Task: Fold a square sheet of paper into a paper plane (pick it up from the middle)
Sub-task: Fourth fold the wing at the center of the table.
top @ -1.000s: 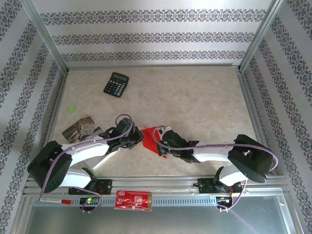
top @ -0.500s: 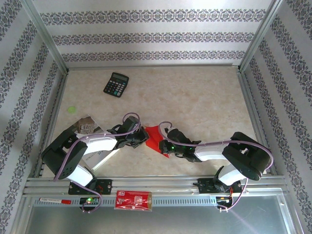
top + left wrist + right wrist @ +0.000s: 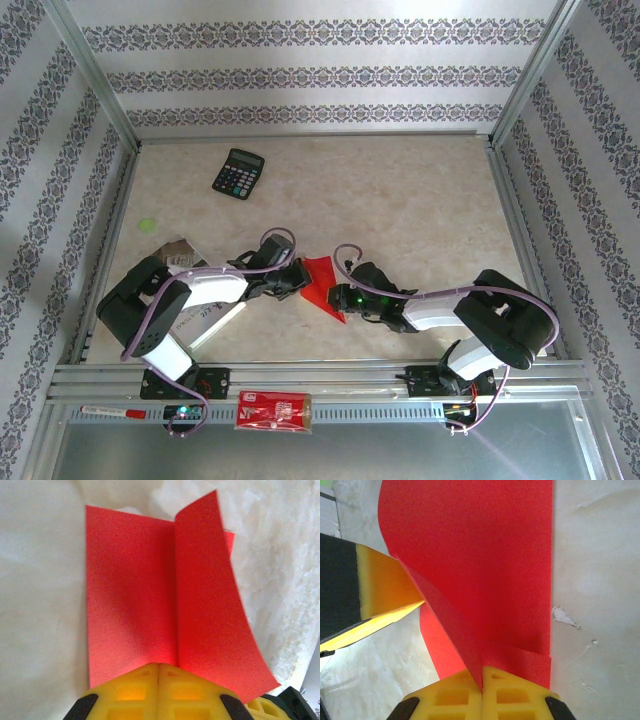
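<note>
1. The square sheet of paper (image 3: 322, 283), partly folded, is sitting at the lower centre of the top view.
2. The left gripper (image 3: 158, 669) is pinching one edge, fingers closed on it.
3. The right gripper (image 3: 482, 672) is clamping the opposite edge, fingers pressed together.

Beige marbled tabletop (image 3: 400, 210) spreads ahead of and to both sides of the left gripper (image 3: 298, 281) and right gripper (image 3: 337, 296). Back wall (image 3: 320, 75) is far ahead of them, white paper with level grey floral bands, washed out by bright light near the top. Left wall (image 3: 40, 150) stands well out past the left gripper, right wall (image 3: 600, 150) past the right one, same bands. Silver frame posts (image 3: 92, 75) lean up at the back corners. Slotted metal rail (image 3: 360, 385) behind both grippers, dull grey sheet (image 3: 400, 450) further behind
</note>
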You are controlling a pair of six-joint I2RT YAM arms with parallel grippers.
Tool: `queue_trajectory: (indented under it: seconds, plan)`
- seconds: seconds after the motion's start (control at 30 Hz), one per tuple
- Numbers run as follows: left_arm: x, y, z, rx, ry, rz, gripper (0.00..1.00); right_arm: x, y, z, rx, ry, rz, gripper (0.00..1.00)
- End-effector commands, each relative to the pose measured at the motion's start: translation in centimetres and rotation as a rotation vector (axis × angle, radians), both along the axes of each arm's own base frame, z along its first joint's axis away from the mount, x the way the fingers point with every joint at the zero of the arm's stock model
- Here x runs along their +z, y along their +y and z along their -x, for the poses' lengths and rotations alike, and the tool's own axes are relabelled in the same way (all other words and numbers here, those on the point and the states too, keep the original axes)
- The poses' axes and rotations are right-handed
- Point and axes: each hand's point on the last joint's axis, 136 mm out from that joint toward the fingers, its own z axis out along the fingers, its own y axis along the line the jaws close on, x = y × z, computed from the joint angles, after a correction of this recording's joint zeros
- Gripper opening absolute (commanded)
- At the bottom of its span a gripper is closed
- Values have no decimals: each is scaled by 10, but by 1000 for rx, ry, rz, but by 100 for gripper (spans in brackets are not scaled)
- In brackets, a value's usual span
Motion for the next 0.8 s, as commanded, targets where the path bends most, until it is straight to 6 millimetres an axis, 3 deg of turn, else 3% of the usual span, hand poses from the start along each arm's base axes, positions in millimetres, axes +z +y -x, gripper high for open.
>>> queue_trajectory:
  seconds: [0.0,0.2,0.23,0.77]
  plan:
    - [7,-10,-6,-54,-44,10,0,5,-1,-1,-13,12,-42,0]
    - [-2,-9,-5,-73,-33,-21,0,8,1,-8,-38,29,-98,0]
    - [-4,-8,-5,-75,-31,-32,0,1,-5,-3,-43,50,-90,0]
    - [-29,14,4,-78,9,-133,0,-11,-9,-1,-95,131,-164,0]
